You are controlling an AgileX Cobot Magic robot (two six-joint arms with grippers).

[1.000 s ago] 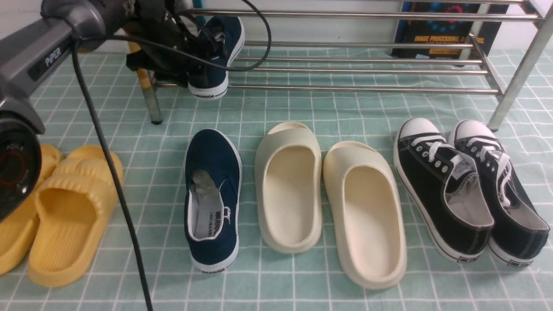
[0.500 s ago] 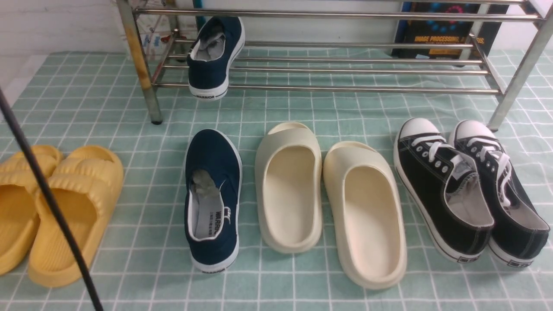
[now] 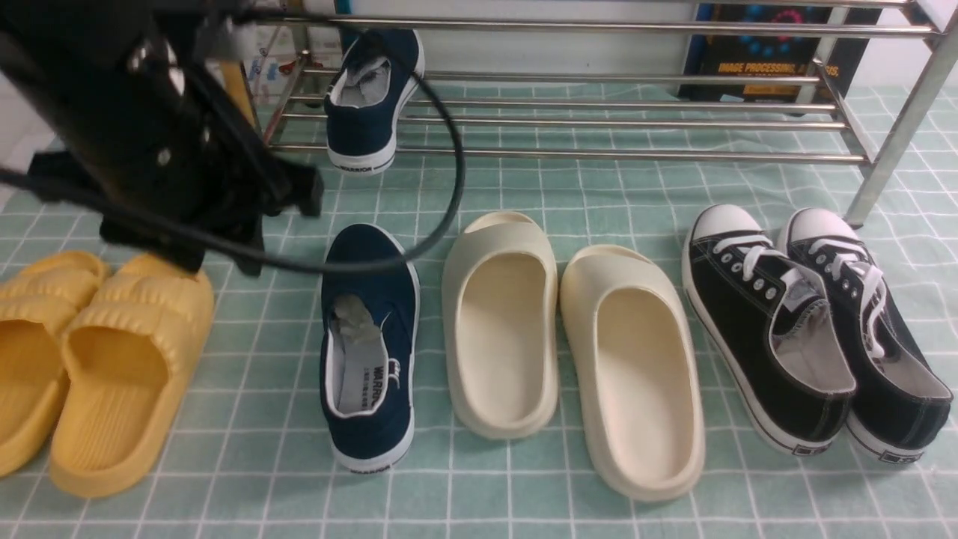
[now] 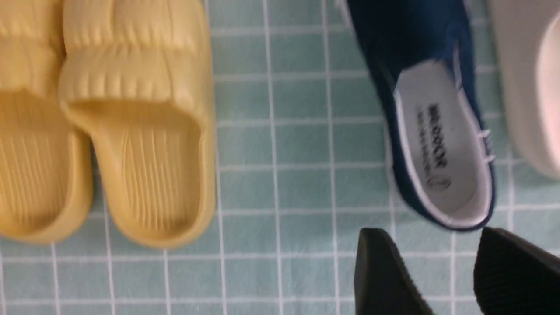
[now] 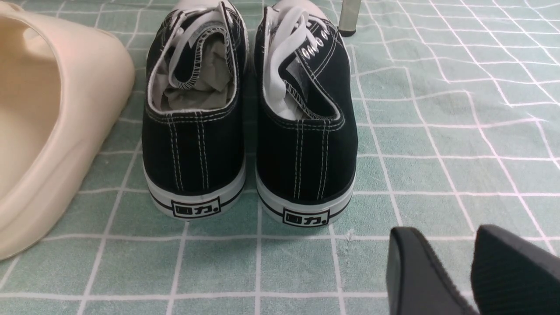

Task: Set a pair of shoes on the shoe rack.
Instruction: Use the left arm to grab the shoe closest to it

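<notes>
One navy-blue slip-on shoe [image 3: 372, 97] rests on the lower bars of the steel shoe rack [image 3: 599, 153], heel toward me. The other navy shoe [image 3: 369, 344] lies on the checked cloth, toe toward the rack. It also shows in the left wrist view [image 4: 437, 131]. My left arm [image 3: 165, 142] hangs blurred over the cloth, left of and behind that shoe. My left gripper [image 4: 431, 236] is open and empty, its fingertips well above the cloth. My right gripper [image 5: 446, 234] is open and empty, low over the cloth in front of the black sneakers.
Cream foam slides [image 3: 569, 344] lie right of the navy shoe. Black lace-up sneakers [image 3: 808, 329] lie at the far right, close to a rack leg [image 3: 872, 187]. Yellow slides [image 3: 97, 359] lie at the left. A black cable [image 3: 449, 165] loops across in front of the rack.
My left arm was at the rack by the placed shoe, left the front view, and is back, over the cloth beside the second navy shoe. No shoe has moved.
</notes>
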